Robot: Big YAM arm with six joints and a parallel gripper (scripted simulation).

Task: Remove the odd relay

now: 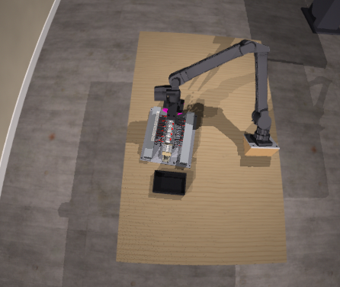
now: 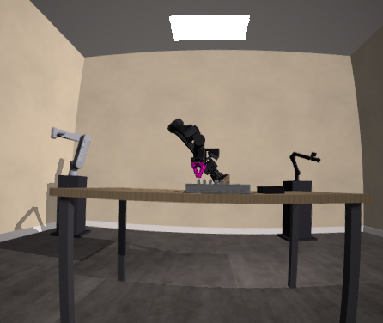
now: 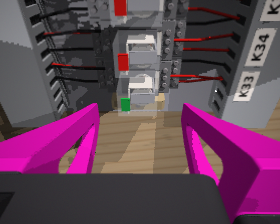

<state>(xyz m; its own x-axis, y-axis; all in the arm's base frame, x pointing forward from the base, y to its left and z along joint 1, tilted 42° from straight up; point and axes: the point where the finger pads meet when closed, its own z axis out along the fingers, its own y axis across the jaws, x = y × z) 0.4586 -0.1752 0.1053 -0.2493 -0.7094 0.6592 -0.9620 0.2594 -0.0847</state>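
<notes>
A grey relay panel (image 1: 168, 137) lies on the wooden bench with a row of clear relays down its middle. In the wrist view two relays show red test buttons (image 3: 123, 62). The last relay in the row (image 3: 140, 92) has a green test button (image 3: 125, 104) and sits in its socket at the panel's end away from the tray. My gripper (image 3: 140, 111) (image 1: 171, 111) (image 2: 198, 171) with magenta fingers is open and empty. It hovers above the panel's end away from the tray, clear of the relays. The black tray (image 1: 169, 182) stands open side up just beyond the panel.
Labelled terminal strips K33 (image 3: 246, 86) and K34 and red and black wires flank the relay row. A tan block (image 3: 160, 102) sits beside the green-button relay. The arm's base (image 1: 261, 143) stands to the right of the panel. Other robot arms stand off the bench (image 2: 73, 150).
</notes>
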